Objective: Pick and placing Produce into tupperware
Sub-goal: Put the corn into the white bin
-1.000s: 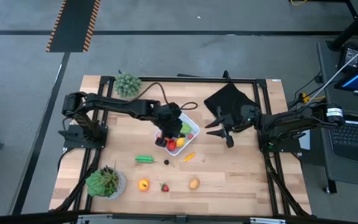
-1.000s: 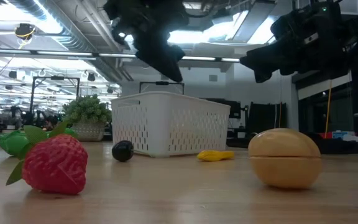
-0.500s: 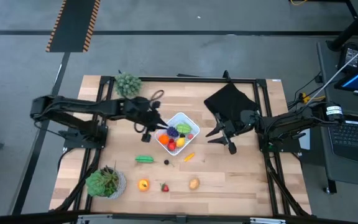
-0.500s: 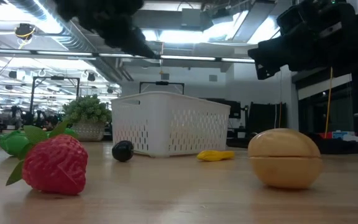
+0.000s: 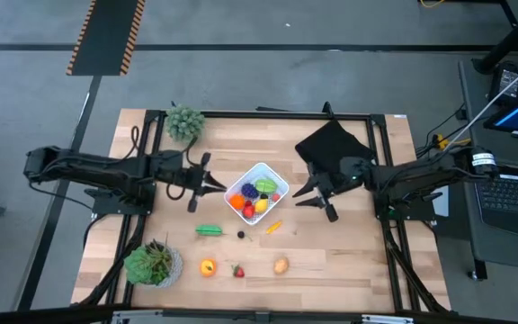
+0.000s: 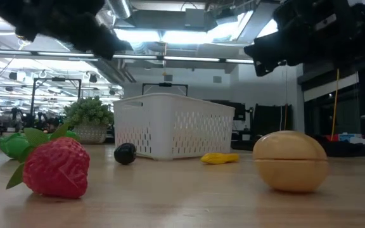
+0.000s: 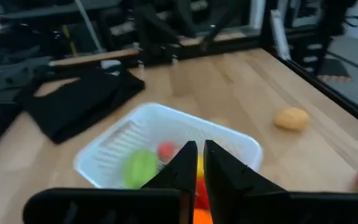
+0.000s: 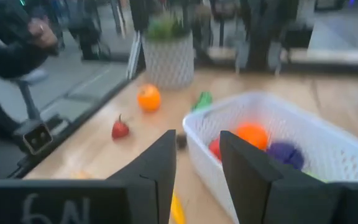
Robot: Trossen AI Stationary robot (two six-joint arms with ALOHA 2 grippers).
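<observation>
At the near edge lie three pieces of produce in a row: an orange (image 5: 208,267), a strawberry (image 5: 237,270) and a tan piece (image 5: 281,265), with a potted plant (image 5: 154,263) at their left. Farther in are a green piece (image 5: 209,230), a small dark one (image 5: 240,235) and a yellow-orange one (image 5: 273,227): six pieces loose on the table (image 5: 331,261).

Just beyond them stands the white tupperware (image 5: 272,174), mid-table, holding about seven pieces: purple, green, red, orange and yellow. A second potted plant (image 5: 185,121) stands at the far left and a black cloth (image 5: 331,144) at the far right.

The left gripper (image 5: 203,183) has drawn back leftward from over the tupperware and now hangs just left of it; its fingers (image 7: 194,168) are nearly together and hold nothing. The right gripper (image 5: 317,195) has edged a little nearer the tupperware's right side, its fingers (image 8: 247,168) spread apart and empty.

Pale marks on the right gripper's body read something like "6N"; no other writing is legible.
</observation>
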